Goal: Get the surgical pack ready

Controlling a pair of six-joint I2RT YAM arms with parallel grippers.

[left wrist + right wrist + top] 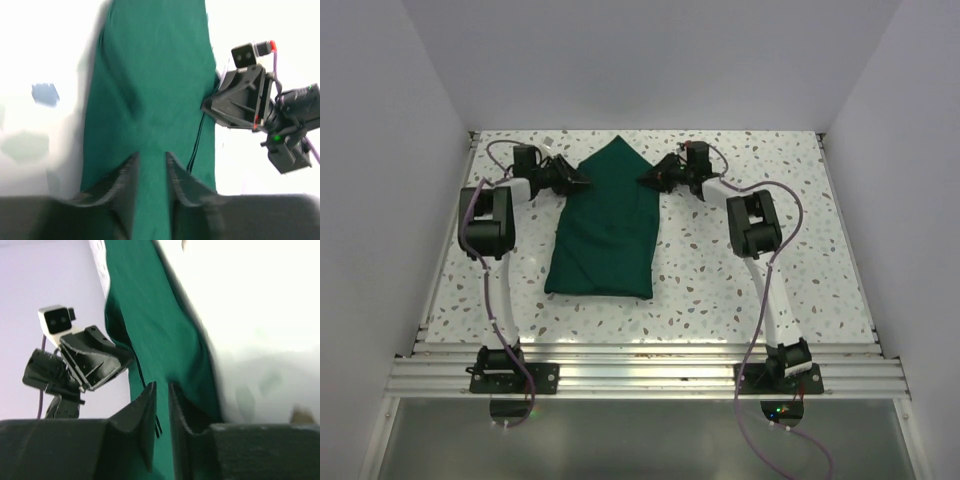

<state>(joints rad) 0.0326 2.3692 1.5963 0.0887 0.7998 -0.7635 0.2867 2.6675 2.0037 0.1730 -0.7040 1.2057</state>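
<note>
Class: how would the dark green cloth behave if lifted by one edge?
The dark green cloth would probably sag and unfold, since it lies in soft creased folds. It looks thin, so likely light. Pushed, its loose layers may bunch.

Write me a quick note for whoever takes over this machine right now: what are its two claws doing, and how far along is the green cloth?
The left gripper has its jaws apart at the far left edge of the dark green cloth, green showing in the gap.
The right gripper is nearly closed, seemingly pinching the far right edge.
The cloth lies on the table, sides folded in, pointed at the far end.
Left: fold that point and finish. No instruments visible.
</note>
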